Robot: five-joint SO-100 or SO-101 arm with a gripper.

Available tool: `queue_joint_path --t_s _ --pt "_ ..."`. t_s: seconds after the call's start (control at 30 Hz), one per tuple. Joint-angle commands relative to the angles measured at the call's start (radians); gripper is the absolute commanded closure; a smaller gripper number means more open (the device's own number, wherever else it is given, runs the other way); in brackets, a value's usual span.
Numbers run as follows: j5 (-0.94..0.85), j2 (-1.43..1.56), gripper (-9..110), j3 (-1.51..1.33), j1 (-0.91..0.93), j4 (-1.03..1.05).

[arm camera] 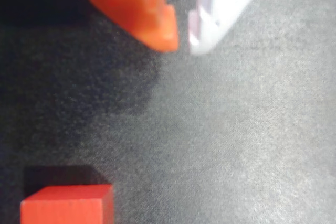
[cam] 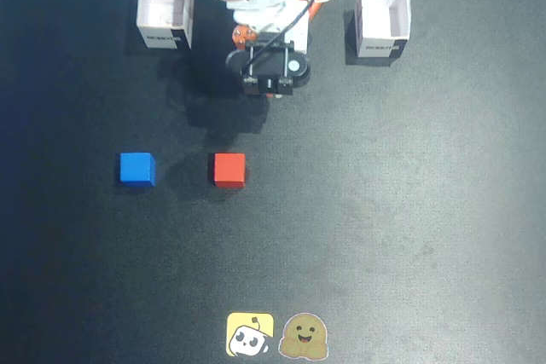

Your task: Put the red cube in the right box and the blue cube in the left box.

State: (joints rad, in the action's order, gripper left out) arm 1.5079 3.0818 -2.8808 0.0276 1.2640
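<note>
nothing is sorted yet. the red cube and blue cube sit apart on the tabletop, both boxes, left and right, empty. the jaws hang nearly closed, holding nothing, short of the red cube.

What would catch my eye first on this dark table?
Two bright cubes side by side in the fixed view: the blue cube left of the red cube. Behind them stands the orange-and-white arm, its tool nearly shut and empty, flanked by two open white boxes.
</note>
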Motion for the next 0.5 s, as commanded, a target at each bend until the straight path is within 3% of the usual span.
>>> queue_joint_path --t_s 0.0,0.47 --pt "0.005 0.011 101 0.008 0.006 0.003" --pt "-0.003 0.011 101 0.008 0.002 0.003"
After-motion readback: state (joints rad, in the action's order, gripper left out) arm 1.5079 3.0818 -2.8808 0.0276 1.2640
